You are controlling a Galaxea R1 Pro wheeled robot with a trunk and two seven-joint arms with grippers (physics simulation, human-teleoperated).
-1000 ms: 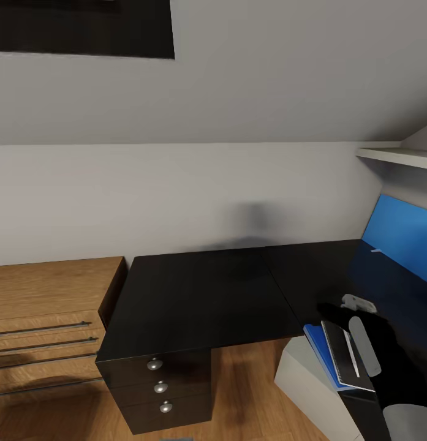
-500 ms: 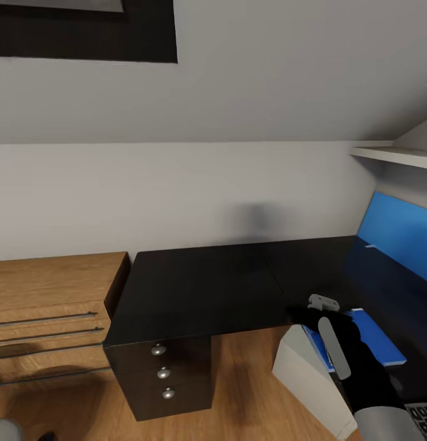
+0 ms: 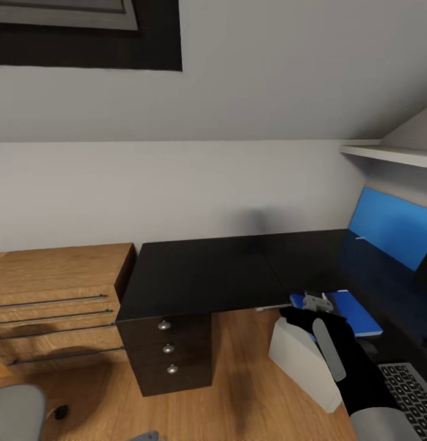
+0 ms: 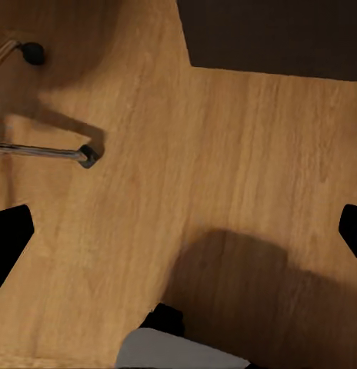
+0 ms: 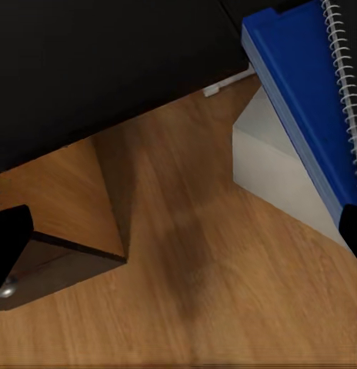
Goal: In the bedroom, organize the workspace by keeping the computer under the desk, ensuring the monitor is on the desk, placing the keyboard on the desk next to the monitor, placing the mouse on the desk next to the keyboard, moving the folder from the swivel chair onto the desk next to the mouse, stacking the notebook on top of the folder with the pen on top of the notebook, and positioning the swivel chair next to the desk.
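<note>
The black-topped desk (image 3: 201,275) runs along the wall and turns to the right. The bright blue folder (image 3: 354,312) lies flat on its right wing. My right gripper (image 3: 315,301) hovers open at the folder's near corner, holding nothing. In the right wrist view the folder (image 5: 294,84) carries a spiral-bound book (image 5: 338,73) along its edge. The light grey computer (image 3: 302,361) stands on the floor under the desk. A corner of the keyboard (image 3: 409,389) rests on the desk. Part of the swivel chair (image 3: 14,413) is visible. My left gripper (image 4: 178,231) hangs open over bare floor.
Black drawers with silver knobs (image 3: 168,348) hold up the desk's left end, beside a low wooden drawer unit (image 3: 51,300). A blue panel (image 3: 391,226) leans at the desk's back right under a white shelf (image 3: 391,154). A chrome chair leg with caster (image 4: 85,156) lies near my left gripper.
The whole view has shifted, so the camera moved; the keyboard and chair seat came into view. The notebook and pen seen on the folder a second ago are now behind my right arm.
</note>
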